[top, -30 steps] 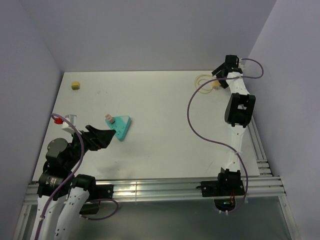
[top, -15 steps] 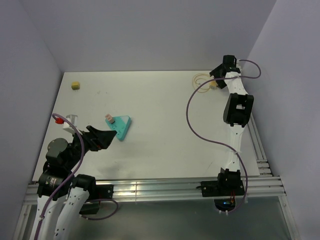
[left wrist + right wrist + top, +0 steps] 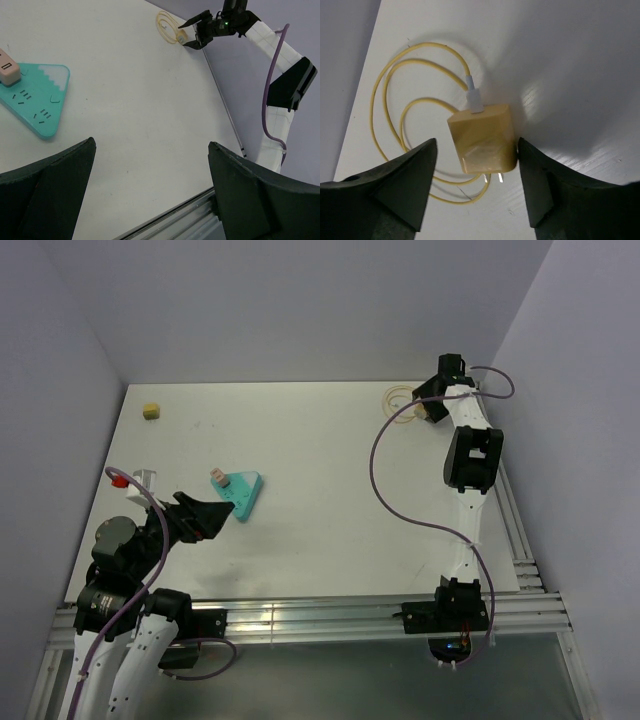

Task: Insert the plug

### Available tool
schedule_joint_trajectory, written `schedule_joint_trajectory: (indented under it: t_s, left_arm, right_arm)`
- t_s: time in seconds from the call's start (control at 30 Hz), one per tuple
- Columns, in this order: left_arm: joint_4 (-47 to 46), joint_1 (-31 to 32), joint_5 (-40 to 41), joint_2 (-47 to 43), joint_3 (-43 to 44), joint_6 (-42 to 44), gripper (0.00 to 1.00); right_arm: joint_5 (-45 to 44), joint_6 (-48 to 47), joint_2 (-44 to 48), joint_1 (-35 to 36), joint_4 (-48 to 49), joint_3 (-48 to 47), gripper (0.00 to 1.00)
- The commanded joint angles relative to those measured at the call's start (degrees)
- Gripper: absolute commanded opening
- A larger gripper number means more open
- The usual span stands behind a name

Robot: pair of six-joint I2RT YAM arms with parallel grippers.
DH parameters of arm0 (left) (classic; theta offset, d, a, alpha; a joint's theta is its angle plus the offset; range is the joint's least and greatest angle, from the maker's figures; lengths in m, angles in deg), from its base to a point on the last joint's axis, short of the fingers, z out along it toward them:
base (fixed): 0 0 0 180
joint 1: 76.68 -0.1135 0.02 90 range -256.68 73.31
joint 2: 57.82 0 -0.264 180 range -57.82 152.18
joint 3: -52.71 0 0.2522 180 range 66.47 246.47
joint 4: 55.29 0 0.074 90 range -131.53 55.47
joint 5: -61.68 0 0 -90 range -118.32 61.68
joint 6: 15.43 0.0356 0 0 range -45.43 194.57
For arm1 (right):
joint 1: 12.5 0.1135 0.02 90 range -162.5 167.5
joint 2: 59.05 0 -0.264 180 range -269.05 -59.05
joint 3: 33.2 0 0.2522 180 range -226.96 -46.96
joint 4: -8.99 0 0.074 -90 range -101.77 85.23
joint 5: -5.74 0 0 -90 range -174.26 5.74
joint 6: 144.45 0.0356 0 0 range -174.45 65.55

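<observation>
The table (image 3: 330, 530) carries the teal wedge-shaped block (image 3: 241, 492) at about 9 o'clock from its middle in the top view, and the plug (image 3: 482, 137) far off at about 1 o'clock, by the far right corner. The step in hand appears to be the grasp. Your right gripper (image 3: 477, 150) is spread wide with one finger on either side of the plug and nothing clamped; whether the 3 o'clock finger touches the body cannot be told. Your left gripper (image 3: 151, 145) is also wide open and empty, hanging above the table just 8 o'clock of the teal block. The pale cable (image 3: 385, 90) lies in loose loops at 9 o'clock of the plug. In the right wrist view the plug lies flat, its long axis running 12 to 6 o'clock: the cable enters at 12, the prongs (image 3: 494, 177) point to 6. Next, you will likely need to close squarely across the body's sides, then lift and carry it to the block.
</observation>
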Motion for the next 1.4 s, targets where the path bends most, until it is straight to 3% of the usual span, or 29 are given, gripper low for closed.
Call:
schedule_joint_trajectory:
  t_s: [0.0, 0.13, 0.33, 0.47, 0.67, 0.77, 1.1, 1.37]
  left_arm:
    - [-1.2, 0.2, -1.2, -0.7, 1.4, 1.6, 1.0]
    - [-1.2, 0.2, -1.2, -0.8, 1.3, 1.6, 1.0]
    - [-1.5, 0.3, -1.4, -0.7, 1.2, 1.6, 1.0]
    - [-1.7, 0.3, -1.5, -0.4, 1.1, 1.6, 0.99]
    - [-1.4, 0.3, -1.8, 0.2, 1.3, 1.6, 1.0]
    - [-1.5, 0.3, -1.8, 0.6, 1.2, 1.6, 0.99]
    - [-2.7, -0.5, -3.4, 4.1, 0.5, 1.5, 0.93]
    - [-4.4, -0.6, -6.3, 5.0, -0.1, 1.6, 0.8]
  right_arm:
    - [-0.1, 1.7, -1.1, 0.3, -2.3, -0.6, 0.7]
    - [-0.6, 2.1, -1.6, 0.3, -3.4, -1.6, 0.61]
    - [1.7, 0.9, -1.5, 0.3, -2.2, -1.2, 0.39]
    - [4.7, -0.7, 1.4, 0.4, 2.0, 2.7, 0.32]
    - [10.5, -6.7, 9.5, 1.8, 7.8, 9.3, 0.0]
    - [12.3, -9.5, 14.8, 2.9, 9.8, 12.2, 0.0]
    - [13.7, -13.6, 37.4, 12.5, 24.6, 42.1, 0.0]
    - [19.2, -28.5, 54.5, 23.6, 33.4, 61.9, 0.0]
